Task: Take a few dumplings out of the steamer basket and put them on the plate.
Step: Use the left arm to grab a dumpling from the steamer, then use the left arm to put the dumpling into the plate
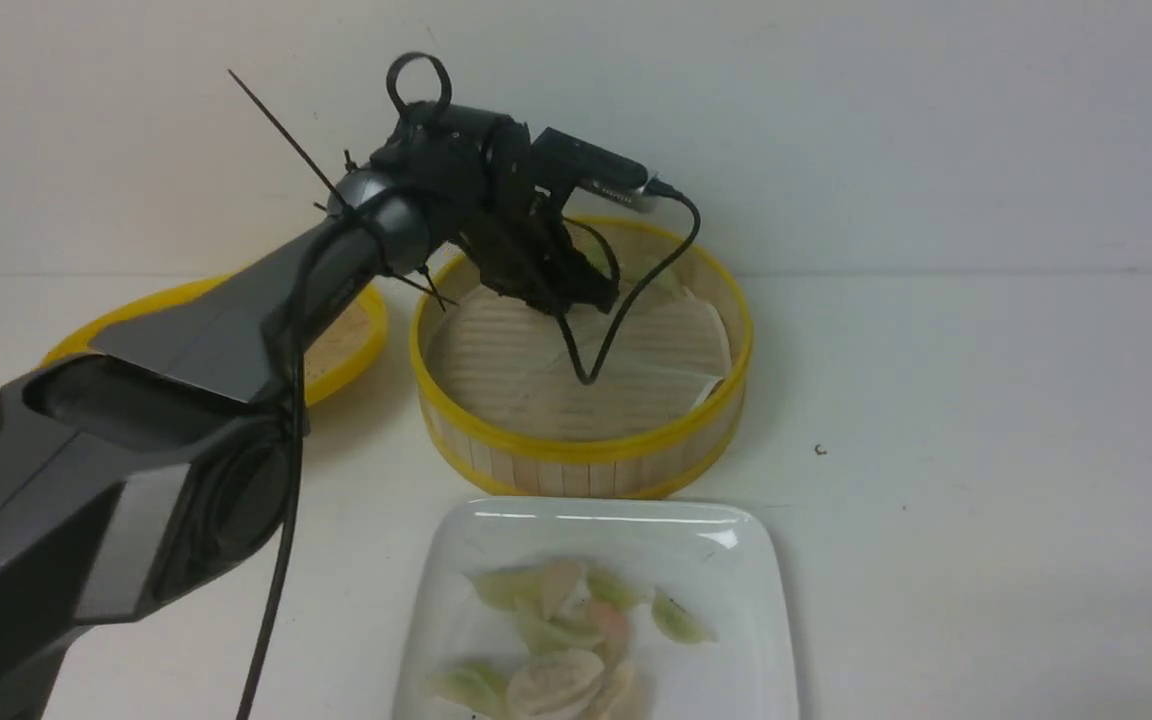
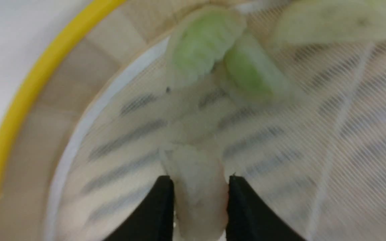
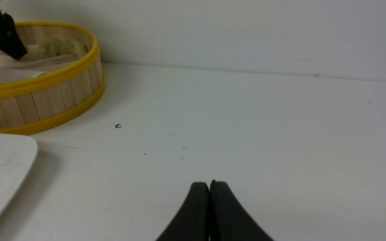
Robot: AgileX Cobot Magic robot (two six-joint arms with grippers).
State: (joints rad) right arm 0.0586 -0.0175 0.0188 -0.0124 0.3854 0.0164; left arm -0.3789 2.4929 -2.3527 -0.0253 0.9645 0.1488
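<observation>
Ok so the left gripper [image 2: 199,182] is down inside the steamer basket [image 1: 576,452], toward its far wall. Its jaws are pinched in on a pale dumpling [image 2: 193,164], one black finger touching each side and the gap no wider than the dumpling itself. That dumpling sits on the paper liner [image 2: 313,134]. Two green dumplings [image 2: 196,50] are just past it by the wall, and they look apart from it, but the wrist view is blurry so I wouldn't swear to it.

How I'd handle this bit:
- These look soft, so squeeze only enough to hold. Any harder and it probably squishes or tears.
- Lift slow and straight up. If the liner comes up with it, the dumpling is stuck, so pause instead of yanking.
- Get fully above the yellow rim before swinging toward the plate [image 1: 626,518]. The basket is deep, and clipping the wall could knock the dumpling loose.
- The plate is right in front of the basket with a heap [image 1: 561,680] already on its near half. I'd aim for the bare strip closest to the basket, go low, then let go.

The right gripper [image 3: 209,184] is closed on nothing, parked clear above the table [image 1: 986,450] well off to the side, so no clash there
</observation>
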